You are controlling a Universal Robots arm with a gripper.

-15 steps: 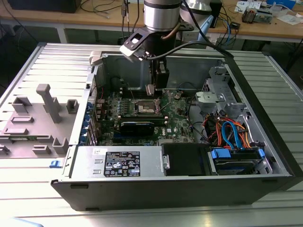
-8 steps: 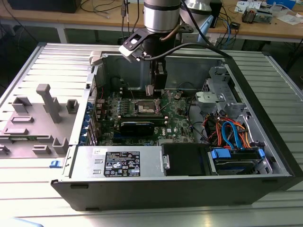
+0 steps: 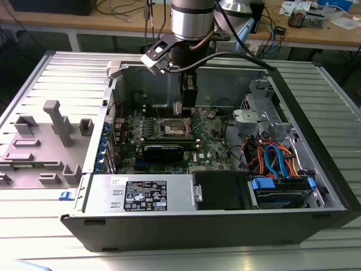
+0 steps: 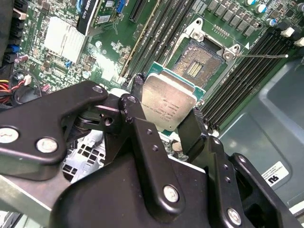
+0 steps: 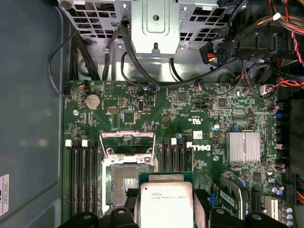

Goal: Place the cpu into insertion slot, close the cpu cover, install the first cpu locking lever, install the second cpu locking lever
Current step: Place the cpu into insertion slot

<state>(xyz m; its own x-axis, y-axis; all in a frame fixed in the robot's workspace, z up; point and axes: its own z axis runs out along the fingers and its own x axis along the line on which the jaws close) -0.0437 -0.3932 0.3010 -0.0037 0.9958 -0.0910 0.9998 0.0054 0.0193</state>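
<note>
A ribbed metal table is seen carrying an open computer case, with wooden benches and loose cables behind it. Going from the exterior view's left, a grey plastic fixture is met first. Next comes the green board under the gripper, and last a bundle of orange and blue wires.

In the second wrist view the cpu is pinched between the jaws by two opposite edges. It is held flat above the board, with its dull metal top turned towards the cameras. In the first wrist view its edges are lined up with those of the insertion slot, which lies bare just beyond the jaws, partly overlapped by the cpu. No long axis can be told, the cpu being nearly square. The cpu cover is stood open at the slot's far side.
</note>
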